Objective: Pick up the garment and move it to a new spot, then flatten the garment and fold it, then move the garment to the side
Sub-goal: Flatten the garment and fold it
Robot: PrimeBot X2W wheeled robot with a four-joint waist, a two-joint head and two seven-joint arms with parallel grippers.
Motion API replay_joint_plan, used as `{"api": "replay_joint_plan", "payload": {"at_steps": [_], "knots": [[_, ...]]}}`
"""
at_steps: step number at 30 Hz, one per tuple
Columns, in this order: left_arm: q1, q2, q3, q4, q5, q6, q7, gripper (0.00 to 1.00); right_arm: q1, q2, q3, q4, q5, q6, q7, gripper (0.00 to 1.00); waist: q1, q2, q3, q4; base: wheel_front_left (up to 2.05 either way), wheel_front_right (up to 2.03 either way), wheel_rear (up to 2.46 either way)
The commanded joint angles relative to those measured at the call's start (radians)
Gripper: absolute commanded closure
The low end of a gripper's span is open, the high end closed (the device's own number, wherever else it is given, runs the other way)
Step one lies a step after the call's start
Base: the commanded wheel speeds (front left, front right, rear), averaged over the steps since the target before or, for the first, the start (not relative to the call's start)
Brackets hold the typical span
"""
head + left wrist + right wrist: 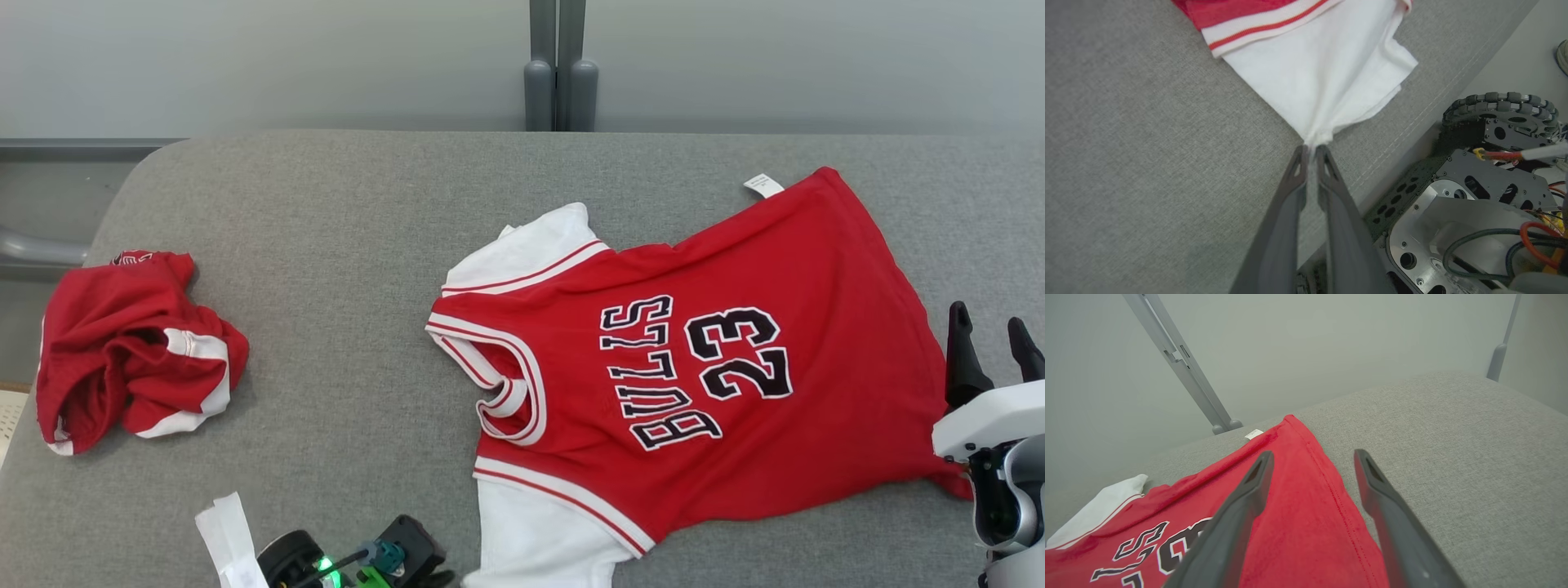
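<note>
The garment [718, 359] is a red jersey with white sleeves and black lettering, spread flat on the grey padded table [343, 245], collar to the left. In the left wrist view my left gripper [1311, 149] is pinched shut on the tip of the near white sleeve [1323, 77], and the cloth gathers into a point between its fingertips. My right gripper [992, 327] stands open at the jersey's hem on the right. Its fingers [1257, 477] hover over the red hem edge [1306, 490] with nothing between them.
A second red and white garment [135, 347] lies crumpled at the table's left end. A white paper strip [229, 531] sits near the front edge. My wheeled base [1486, 192] shows just below the table's front edge. A grey post [559, 73] stands behind the table.
</note>
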Motion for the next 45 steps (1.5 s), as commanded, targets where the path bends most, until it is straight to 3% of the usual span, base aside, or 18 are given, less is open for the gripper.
{"api": "replay_joint_plan", "payload": {"at_steps": [1, 5, 8, 12, 16, 24, 28, 35, 40, 41, 42, 43, 45], "knots": [[0.015, 0.002, 0.002, 0.005, -0.014, 0.008, 0.004, 0.0, 0.011, -0.005, 0.0, 0.0, -0.007, 0.0, 0.004, 0.0, 0.0, 0.0, -0.001, -0.002, 0.0, 0.0, 0.0], [0.034, 0.033, 0.034, -0.02, -0.038, 0.045, -0.007, 0.0, 0.017, -0.01, 0.0, -0.007, -0.008, 0.0, 0.011, 0.0, 0.0, 0.0, -0.006, -0.008, 0.0, 0.0, 0.0], [0.039, 0.053, 0.085, -0.062, -0.035, 0.102, -0.064, 0.0, 0.026, -0.008, -0.003, -0.014, -0.009, 0.0, 0.013, 0.0, 0.0, 0.0, -0.009, -0.012, 0.0, 0.0, 0.0], [0.045, 0.025, 0.15, -0.066, -0.032, 0.169, -0.166, 0.0, 0.027, 0.007, 0.007, -0.013, -0.008, 0.0, 0.007, 0.0, 0.0, 0.0, -0.016, -0.02, 0.0, 0.0, 0.0], [0.016, -0.028, 0.169, -0.023, -0.043, 0.185, -0.201, 0.0, 0.025, 0.018, 0.02, -0.008, 0.0, 0.0, 0.0, 0.0, 0.0, 0.0, -0.018, -0.036, 0.0, 0.0, 0.0], [-0.073, -0.169, 0.212, 0.144, -0.087, 0.174, -0.239, 0.0, 0.005, 0.026, 0.043, 0.004, 0.014, 0.0, -0.018, 0.0, 0.0, 0.0, 0.003, -0.077, 0.0, 0.0, 0.0], [-0.121, -0.228, 0.214, 0.236, -0.12, 0.152, -0.204, 0.0, -0.008, 0.028, 0.059, 0.017, 0.023, 0.0, -0.026, 0.0, 0.0, 0.0, 0.02, -0.1, 0.0, 0.0, 0.0], [-0.165, -0.281, 0.174, 0.36, -0.147, 0.099, -0.117, 0.0, -0.026, 0.018, 0.072, 0.045, 0.035, 0.0, -0.045, 0.0, 0.0, 0.0, 0.043, -0.134, 0.0, 0.0, 0.0], [-0.173, -0.292, 0.171, 0.378, -0.158, 0.075, -0.121, 0.0, -0.034, 0.008, 0.075, 0.058, 0.041, 0.0, -0.055, 0.0, 0.0, 0.0, 0.057, -0.142, 0.0, 0.0, 0.0], [-0.176, -0.294, 0.171, 0.38, -0.158, 0.074, -0.123, 0.52, -0.036, 0.006, 0.076, 0.061, 0.043, 0.0, -0.057, 0.0, 0.0, 0.0, 0.061, -0.143, 0.0, 0.0, 0.0], [-0.181, -0.294, 0.173, 0.384, -0.155, 0.077, -0.127, 0.95, -0.038, 0.005, 0.077, 0.062, 0.044, 0.0, -0.058, 0.0, 0.0, 0.0, 0.064, -0.144, 0.0, 0.0, 0.0], [-0.184, -0.296, 0.175, 0.39, -0.156, 0.08, -0.123, 1.0, -0.041, 0.004, 0.079, 0.064, 0.045, 0.0, -0.061, 0.0, 0.0, 0.0, 0.067, -0.146, 0.0, 0.0, 0.0], [-0.191, -0.295, 0.179, 0.403, -0.156, 0.084, -0.127, 1.0, -0.044, 0.004, 0.083, 0.067, 0.046, 0.0, -0.065, 0.0, 0.0, 0.0, 0.074, -0.148, 0.0, 0.0, 0.0]]}}
